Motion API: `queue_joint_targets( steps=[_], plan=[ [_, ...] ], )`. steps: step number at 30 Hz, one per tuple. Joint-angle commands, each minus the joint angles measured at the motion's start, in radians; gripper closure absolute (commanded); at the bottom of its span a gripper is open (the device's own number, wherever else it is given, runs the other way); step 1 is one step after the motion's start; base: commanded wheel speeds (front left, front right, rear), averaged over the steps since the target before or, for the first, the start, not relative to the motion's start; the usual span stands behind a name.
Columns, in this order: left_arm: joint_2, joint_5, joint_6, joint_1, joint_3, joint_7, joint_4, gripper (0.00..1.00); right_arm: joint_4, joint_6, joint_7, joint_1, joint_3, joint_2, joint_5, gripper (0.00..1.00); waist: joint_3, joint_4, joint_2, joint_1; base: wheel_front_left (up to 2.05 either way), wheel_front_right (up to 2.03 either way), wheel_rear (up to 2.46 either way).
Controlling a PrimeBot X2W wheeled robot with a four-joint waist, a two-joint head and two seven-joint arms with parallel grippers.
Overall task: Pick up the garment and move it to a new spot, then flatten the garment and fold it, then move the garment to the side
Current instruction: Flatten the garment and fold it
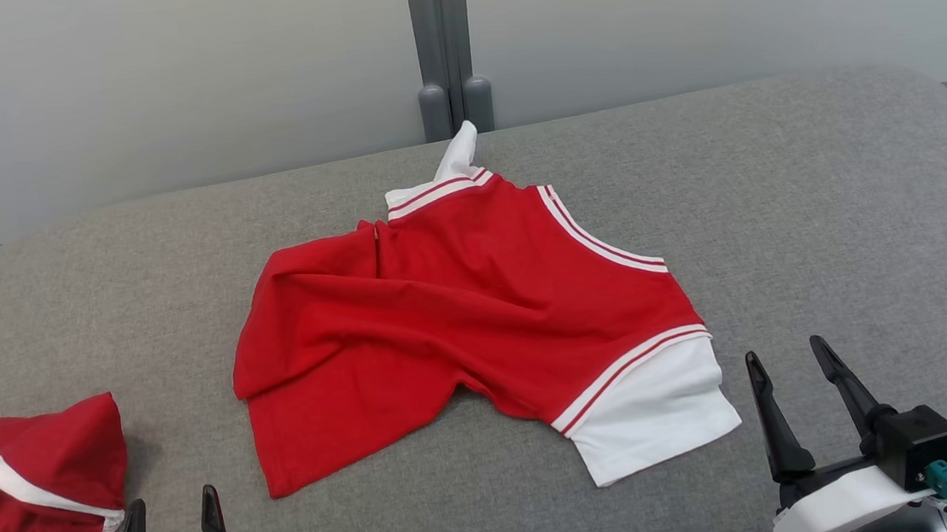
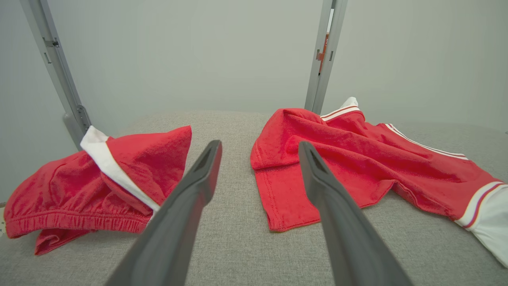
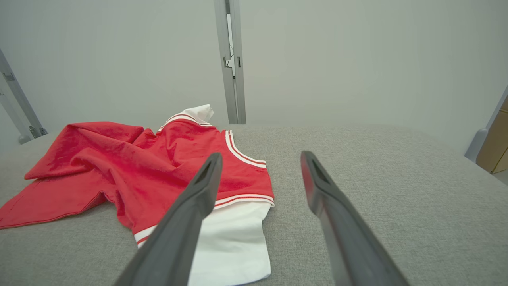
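Lying rumpled in the middle of the grey padded counter (image 1: 820, 210), the red garment (image 1: 461, 318) with white trim is between both arms. The left tool (image 1: 172, 498) and the right tool (image 1: 784, 350) stand wide open and empty near the front edge, probably so each can take one side. A second red piece (image 1: 30, 485) lies at the left, cut by the picture's edge. Folds hide the garment's true shape.

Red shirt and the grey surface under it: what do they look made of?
Red shirt: soft knit, likely cotton jersey, matte; it creases and drapes softly. Grey surface: woven upholstery fabric, matte, flecked weave; rounded edge suggests padding.
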Motion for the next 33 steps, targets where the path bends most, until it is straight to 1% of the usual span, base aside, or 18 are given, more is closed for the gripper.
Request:
queue_joint_targets(
  steps=[1,10,17,19,22,25,27,30,33],
  plan=[
    [-0.001,-0.009,-0.003,0.012,-0.003,0.000,0.000,0.00,0.005,0.000,-0.003,-0.010,0.002,-0.002,0.004,0.00,0.001,0.002,0.0000,0.0000,0.00,0.00,0.00],
    [-0.001,-0.005,-0.003,-0.002,-0.019,0.000,0.002,0.00,0.019,0.000,-0.003,-0.020,0.007,-0.002,-0.005,0.00,0.003,0.014,0.0000,0.0000,0.00,0.00,0.00],
    [-0.001,0.005,-0.003,0.001,-0.032,0.000,0.009,0.00,0.022,0.000,-0.003,-0.025,0.018,-0.002,-0.005,0.00,0.005,0.009,0.0000,0.0000,0.00,0.00,0.00],
    [0.002,0.016,-0.003,0.002,-0.051,0.000,0.035,0.00,0.015,0.000,-0.003,-0.034,0.023,-0.002,-0.012,0.00,0.008,0.006,0.0000,0.0000,0.00,0.00,0.00],
    [0.025,0.033,-0.003,-0.014,-0.095,0.000,0.097,0.00,0.019,0.000,-0.003,-0.047,0.031,-0.002,-0.029,0.00,0.018,-0.001,0.0000,0.0000,0.00,0.00,0.00],
    [0.051,0.041,-0.003,-0.063,-0.160,0.010,0.185,0.00,0.092,0.000,-0.002,-0.073,0.037,-0.003,-0.068,0.00,0.046,-0.005,0.0000,0.0000,0.00,0.00,0.00],
    [0.068,0.042,-0.003,-0.118,-0.193,0.047,0.227,0.00,0.146,0.000,0.053,-0.117,0.039,-0.006,-0.089,0.00,0.076,-0.004,0.0000,0.0000,0.00,0.00,0.00],
    [0.084,0.035,-0.002,-0.191,-0.220,0.113,0.276,0.00,0.208,-0.001,0.164,-0.169,0.082,-0.023,-0.095,0.00,0.120,-0.005,0.0000,0.0000,0.00,0.00,0.00],
    [0.095,0.041,0.001,-0.258,-0.232,0.181,0.335,0.00,0.283,-0.001,0.282,-0.223,0.124,-0.056,-0.100,0.00,0.154,-0.010,0.0000,0.0000,0.00,0.00,0.00]
  ],
)
